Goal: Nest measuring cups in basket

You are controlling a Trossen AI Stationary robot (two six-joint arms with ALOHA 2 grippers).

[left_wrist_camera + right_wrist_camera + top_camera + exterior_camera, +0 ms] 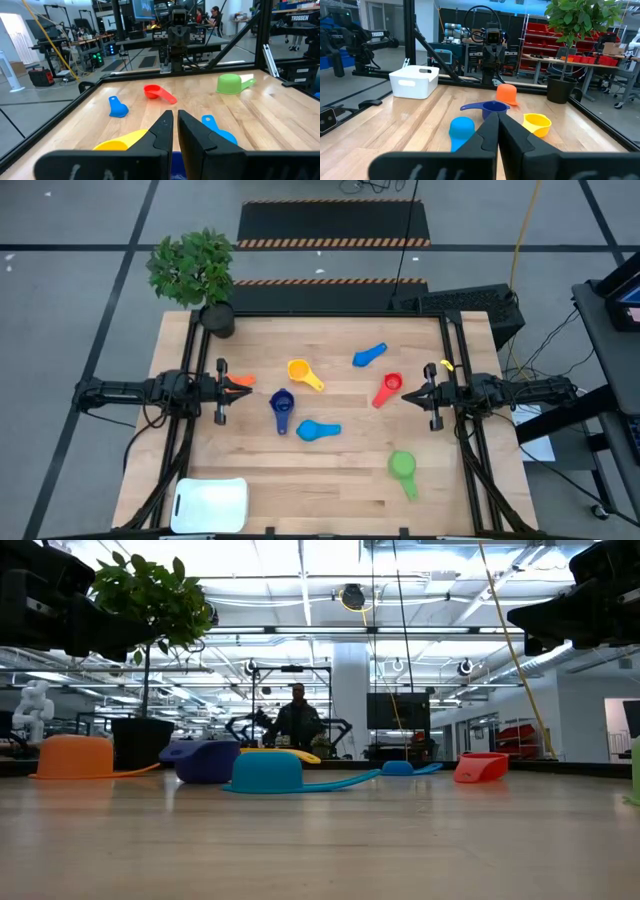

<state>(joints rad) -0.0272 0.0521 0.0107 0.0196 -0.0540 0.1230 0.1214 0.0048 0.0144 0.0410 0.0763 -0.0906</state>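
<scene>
Seven measuring cups lie scattered on the wooden table: orange [240,381], yellow [303,373], dark blue [282,410], light blue [318,430], a second blue one [370,356], red [388,388] and green [403,468]. In the low view the orange [75,755] and light blue [265,772] cups rest mouth down. The white basket [210,505] sits at the near left corner. My left gripper [243,389] hangs shut above the orange cup. My right gripper [405,395] hangs shut beside the red cup. Neither touches anything.
A dark plant pot [217,317] with a leafy plant stands at the far left corner. Black frame rails run along the table's left and right sides. Bare wood lies between the basket and the green cup. A person stands in the room beyond the far edge.
</scene>
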